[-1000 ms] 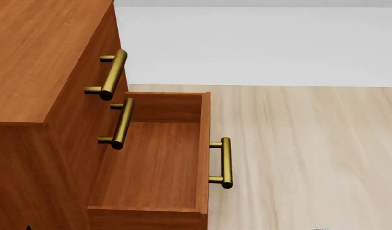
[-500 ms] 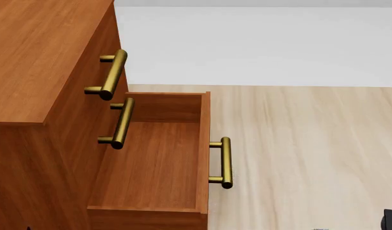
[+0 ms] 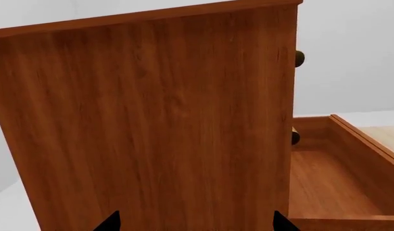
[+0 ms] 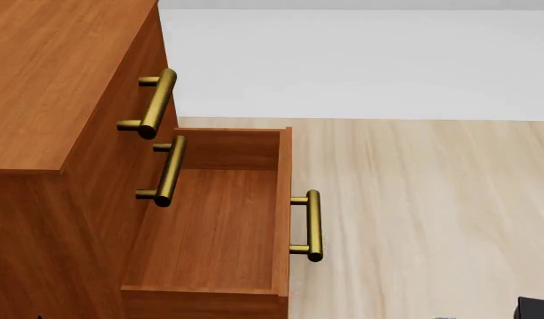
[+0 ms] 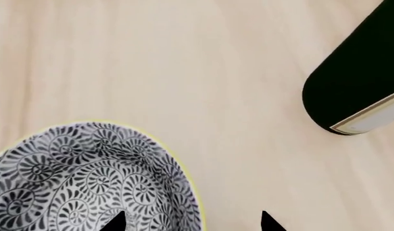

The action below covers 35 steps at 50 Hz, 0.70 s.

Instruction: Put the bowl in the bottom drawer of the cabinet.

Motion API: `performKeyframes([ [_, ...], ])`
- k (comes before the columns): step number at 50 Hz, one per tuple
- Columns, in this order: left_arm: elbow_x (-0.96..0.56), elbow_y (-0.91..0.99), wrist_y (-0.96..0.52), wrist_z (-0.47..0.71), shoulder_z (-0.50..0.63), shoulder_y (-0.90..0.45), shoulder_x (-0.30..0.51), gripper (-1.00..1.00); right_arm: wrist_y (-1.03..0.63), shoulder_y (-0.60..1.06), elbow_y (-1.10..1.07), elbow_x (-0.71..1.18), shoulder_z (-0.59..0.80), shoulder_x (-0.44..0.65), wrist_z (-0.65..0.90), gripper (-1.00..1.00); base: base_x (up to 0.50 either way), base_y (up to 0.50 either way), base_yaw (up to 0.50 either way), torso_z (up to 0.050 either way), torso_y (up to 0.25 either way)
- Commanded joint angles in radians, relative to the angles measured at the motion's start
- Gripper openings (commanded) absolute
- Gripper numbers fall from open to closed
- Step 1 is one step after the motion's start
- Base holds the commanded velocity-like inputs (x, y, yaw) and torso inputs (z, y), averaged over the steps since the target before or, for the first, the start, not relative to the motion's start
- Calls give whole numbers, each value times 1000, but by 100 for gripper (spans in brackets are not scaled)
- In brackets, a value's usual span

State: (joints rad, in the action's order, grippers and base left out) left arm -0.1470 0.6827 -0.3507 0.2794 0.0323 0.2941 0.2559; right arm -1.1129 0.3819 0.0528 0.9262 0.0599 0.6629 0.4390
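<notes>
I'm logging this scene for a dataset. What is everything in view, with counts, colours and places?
cabinet: one, reddish-brown, left of head view, on the table
bottom drawer: one, reddish-brown, pulled open, nothing inside
handles: three, brass, one per drawer front
bowl: one, black-and-white pattern, yellow-green rim, on the table
bottle: one, black with pale label, near the bowl
table: pale wood
left claw: two dark fingertips apart, facing the cabinet's side
right claw: two dark fingertips apart, over the bowl's rim
</notes>
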Motion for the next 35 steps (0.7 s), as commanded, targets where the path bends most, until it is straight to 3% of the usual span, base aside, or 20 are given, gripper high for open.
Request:
performKeyframes([
  [1,-12,0,4,-2,3,-2,4,100,53,7,48,-27,29,-12,-48,100,0,0,0,0,0],
  [30,-24,-7,12,17,11,-3,19,100,98,9,111,-43,70,-36,-118,100,0,0,0,0,0],
  [31,-26,-6,11,18,10,-4,19,100,100,8,110,-41,73,-36,-126,-100,0,0,0,0,0],
  [35,-28,-6,11,21,10,-4,21,100,98,7,99,-32,71,-36,-131,-100,3,0,2,0,0],
])
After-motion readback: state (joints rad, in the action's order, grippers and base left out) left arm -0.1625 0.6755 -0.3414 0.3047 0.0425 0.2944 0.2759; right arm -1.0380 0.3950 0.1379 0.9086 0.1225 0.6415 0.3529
